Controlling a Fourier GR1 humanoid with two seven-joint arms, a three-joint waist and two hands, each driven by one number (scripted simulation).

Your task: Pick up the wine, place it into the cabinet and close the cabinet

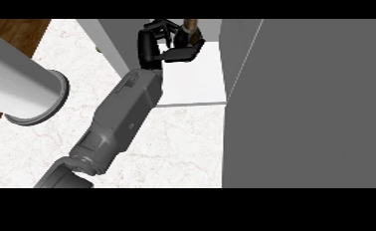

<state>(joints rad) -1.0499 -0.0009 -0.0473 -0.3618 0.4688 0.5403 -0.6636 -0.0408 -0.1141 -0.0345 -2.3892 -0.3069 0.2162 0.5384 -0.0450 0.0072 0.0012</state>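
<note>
Head view, left hand: the left hand (167, 43) reaches into the open cabinet (192, 75), its fingers (150, 38) curled around the wine bottle (192, 27).
Head view, wine: only the bottle's brown top shows, above the white shelf, deep inside.
Head view, door: the grey cabinet door (301, 100) stands wide open at right.
Head view, right hand: not visible.
Risk: releasing a tilted bottle could topple it; the forearm (121, 120) crossing the marble surface (176, 145) blocks the door's closing.
</note>
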